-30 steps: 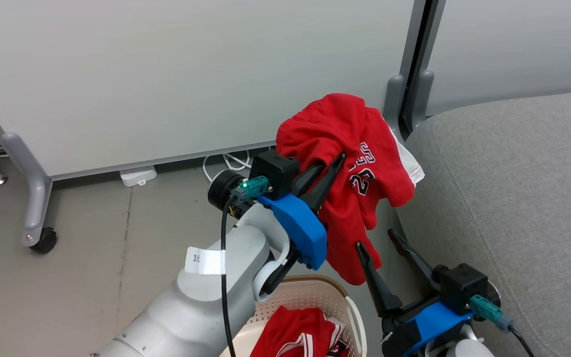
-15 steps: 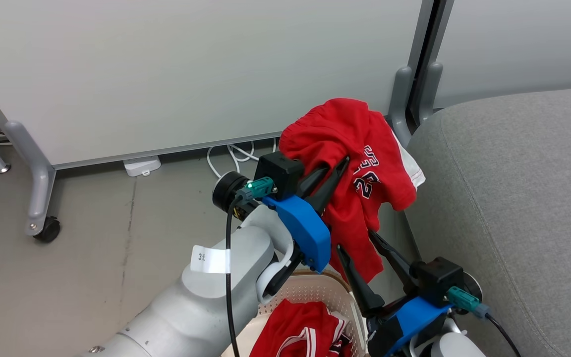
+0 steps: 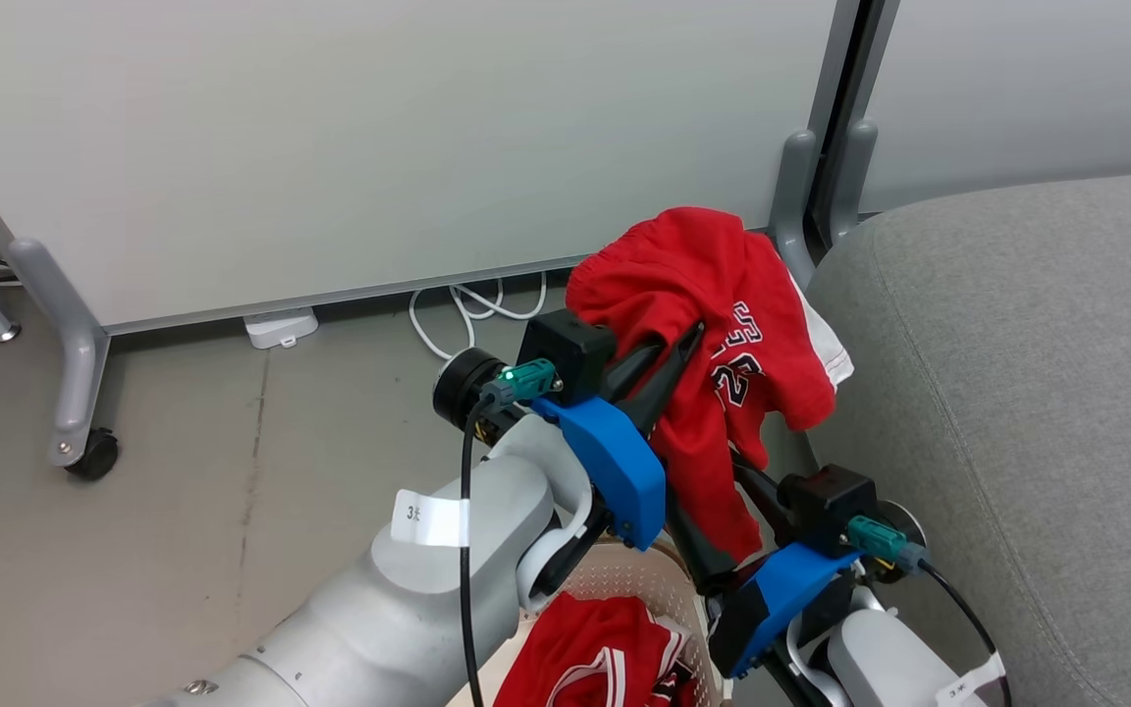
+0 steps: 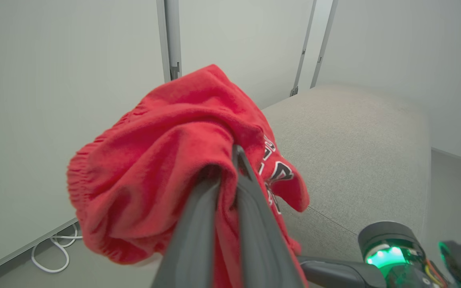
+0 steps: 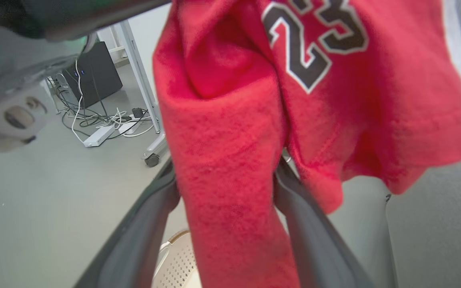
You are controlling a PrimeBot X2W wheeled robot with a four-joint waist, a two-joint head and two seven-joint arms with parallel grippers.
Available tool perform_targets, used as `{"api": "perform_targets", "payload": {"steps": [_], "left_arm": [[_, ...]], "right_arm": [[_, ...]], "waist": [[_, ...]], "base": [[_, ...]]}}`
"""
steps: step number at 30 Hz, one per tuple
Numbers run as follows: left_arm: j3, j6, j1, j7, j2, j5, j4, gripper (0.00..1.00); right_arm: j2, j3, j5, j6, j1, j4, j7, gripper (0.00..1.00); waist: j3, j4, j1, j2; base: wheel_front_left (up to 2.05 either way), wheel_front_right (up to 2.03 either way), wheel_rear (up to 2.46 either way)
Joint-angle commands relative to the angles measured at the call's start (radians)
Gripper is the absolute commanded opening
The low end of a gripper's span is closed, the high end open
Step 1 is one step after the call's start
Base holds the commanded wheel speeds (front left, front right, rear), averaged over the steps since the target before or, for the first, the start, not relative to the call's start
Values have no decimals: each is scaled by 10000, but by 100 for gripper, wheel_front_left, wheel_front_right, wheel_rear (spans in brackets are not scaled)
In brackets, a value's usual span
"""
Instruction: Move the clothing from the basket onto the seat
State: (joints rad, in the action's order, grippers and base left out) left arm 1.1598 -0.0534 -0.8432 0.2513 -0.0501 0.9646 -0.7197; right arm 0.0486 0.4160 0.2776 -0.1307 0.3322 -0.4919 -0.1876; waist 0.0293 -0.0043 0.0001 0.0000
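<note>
A red garment with 23 lettering [image 3: 703,285] hangs in the air beside the grey seat [image 3: 1017,373], above the basket. My left gripper [image 3: 678,339] is shut on its bunched upper part; the left wrist view has both fingers pinching the cloth [image 4: 166,160] at my left gripper [image 4: 224,168], with the seat [image 4: 354,160] behind. My right gripper [image 3: 723,496] is open just below, its fingers standing either side of the hanging lower cloth [image 5: 230,120], the fingertips [image 5: 170,188] touching it. The cream basket [image 3: 644,579] sits at the bottom with a second red striped garment [image 3: 595,658] inside.
White partition panels stand behind on grey legs, one with a caster [image 3: 84,457]. White cables [image 3: 467,304] and a power strip [image 3: 276,327] lie on the floor at the panel's foot. Two grey posts [image 3: 801,187] stand next to the seat's corner.
My right gripper has moved up and left until its open fingers straddle the hanging end of the garment. The left gripper and garment have drifted slightly right and down.
</note>
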Motion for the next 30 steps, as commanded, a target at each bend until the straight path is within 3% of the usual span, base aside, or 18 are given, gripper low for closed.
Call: {"api": "perform_targets", "payload": {"steps": [1, 6, 7, 8, 9, 30], "left_arm": [[59, 10, -152, 60, -6, 48, -15, 0], [304, 34, -183, 88, -6, 239, -13, 0], [343, 42, -197, 93, -6, 275, -10, 0], [374, 50, -208, 98, -7, 313, -9, 0], [398, 52, -220, 91, -7, 323, -15, 0], [749, 130, -318, 150, -7, 725, -220, 0]], "right_arm": [[31, 47, 73, -1, 168, -169, -93, 100], [30, 235, 349, -1, 608, -811, -182, 100], [30, 285, 432, -1, 670, -919, -189, 85], [30, 333, 497, -1, 738, -1008, -201, 35], [31, 373, 532, -1, 795, -1075, -237, 0], [30, 905, 1015, -1, 1156, -1886, -629, 0]], "waist": [[-10, -12, -1, 0], [-62, -17, -1, 0], [-72, -19, -1, 0], [-83, -20, -1, 0], [-92, -23, -1, 0], [-243, -86, -1, 0]], "base": [[0, 0, 0], [0, 0, 0], [0, 0, 0], [0, 0, 0], [0, 0, 0], [0, 0, 0]]}}
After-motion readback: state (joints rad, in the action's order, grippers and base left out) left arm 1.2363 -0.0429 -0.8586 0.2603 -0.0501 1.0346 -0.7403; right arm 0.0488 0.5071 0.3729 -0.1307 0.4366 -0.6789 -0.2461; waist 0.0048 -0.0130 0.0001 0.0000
